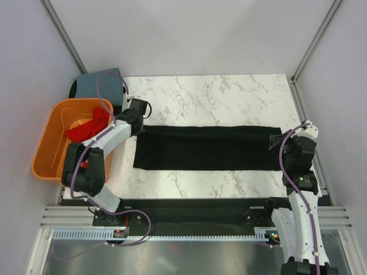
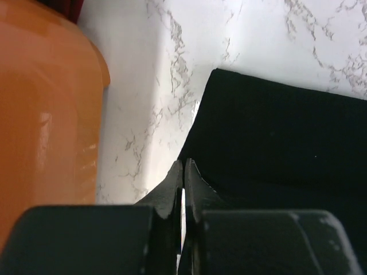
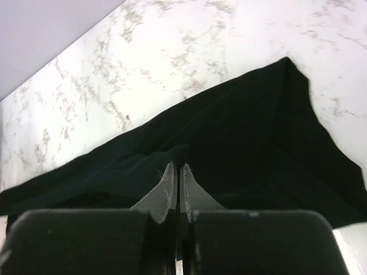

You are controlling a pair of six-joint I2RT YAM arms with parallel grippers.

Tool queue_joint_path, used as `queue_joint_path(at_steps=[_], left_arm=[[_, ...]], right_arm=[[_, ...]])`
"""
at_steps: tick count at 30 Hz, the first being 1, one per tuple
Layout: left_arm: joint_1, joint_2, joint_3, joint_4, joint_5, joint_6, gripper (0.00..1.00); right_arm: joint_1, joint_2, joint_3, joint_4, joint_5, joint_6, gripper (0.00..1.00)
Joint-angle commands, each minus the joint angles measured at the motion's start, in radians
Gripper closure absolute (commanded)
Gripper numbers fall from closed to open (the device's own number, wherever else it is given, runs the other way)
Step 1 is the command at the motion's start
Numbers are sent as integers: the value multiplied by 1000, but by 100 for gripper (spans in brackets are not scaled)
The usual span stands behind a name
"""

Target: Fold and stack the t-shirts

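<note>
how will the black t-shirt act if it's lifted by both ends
Probably floppy: the black t-shirt lies flat and puckers at the right pincer, so its middle would likely sag. Likely light, being thin cloth. It should slide on the smooth marble tabletop.

Looked over all three views and there's honestly nothing readable anywhere, no labels, brand names, numbers or signs on anything.

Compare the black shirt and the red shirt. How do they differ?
The black shirt lies flat on the table as a long strip; the red shirt is bunched in the orange bin. The left gripper and right gripper pinch the black shirt's ends; no gripper holds the red shirt. Both are plain-coloured.
</note>
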Motion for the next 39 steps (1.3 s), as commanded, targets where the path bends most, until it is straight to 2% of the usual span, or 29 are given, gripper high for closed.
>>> queue_joint_path(at_steps=[1, 2, 3, 4, 5, 6, 7, 8, 11, 15, 16, 20, 24, 29, 32, 35, 36, 38, 39], left_arm=[[-12, -92, -44, 35, -29, -76, 93], [-17, -102, -53, 7, -27, -96, 88], [-20, -115, -56, -54, -27, -117, 72], [-27, -126, -64, -66, -14, -149, 31], [-30, -155, -88, -70, -9, -160, 11], [-33, -171, -102, -71, -9, -174, 1], [-34, -189, -114, -71, 0, -183, 0], [-35, -200, -130, -71, 14, -197, 0], [-35, -237, -133, -74, 61, -207, 0], [-47, -257, -104, -42, 143, -200, 0], [-55, -243, -95, -31, 155, -197, 0], [-113, -120, -10, 25, 259, -153, 0], [-159, 79, 68, 0, 301, -145, 0], [-187, 208, 51, -10, 324, -200, 1], [-190, 254, 34, -42, 329, -214, 3], [-196, 254, 10, -93, 364, -231, 5], [-201, 242, 1, -100, 387, -236, 6], [-237, 225, -27, -117, 479, -257, 12], [-262, 210, -39, -117, 518, -266, 13]], right_arm=[[-4, -86, -36, -79, 172, 72, 100], [-4, -106, -47, -85, 217, 85, 100], [-4, -120, -56, -106, 238, 113, 88], [-4, -143, -68, -119, 256, 127, 78], [-4, -153, -73, -135, 274, 142, 58], [-4, -165, -78, -151, 296, 159, 19], [-4, -185, -93, -152, 299, 187, 8], [-4, -186, -96, -152, 298, 197, 3], [-4, -156, -89, -145, 256, 207, 2], [-4, -76, -99, -61, 118, 231, 2], [-4, -24, -119, -36, 12, 244, 2], [35, 174, -157, 123, -120, 316, 2], [105, 504, -92, 174, -120, 300, 2], [111, 734, -18, 207, -71, 308, 2], [110, 876, 100, 173, -31, 287, 2], [101, 1063, 297, 93, -25, 235, 2], [98, 1170, 432, 64, -38, 224, 2], [105, 1270, 560, 21, -75, 219, 2], [114, 1367, 683, 9, -92, 222, 2]])
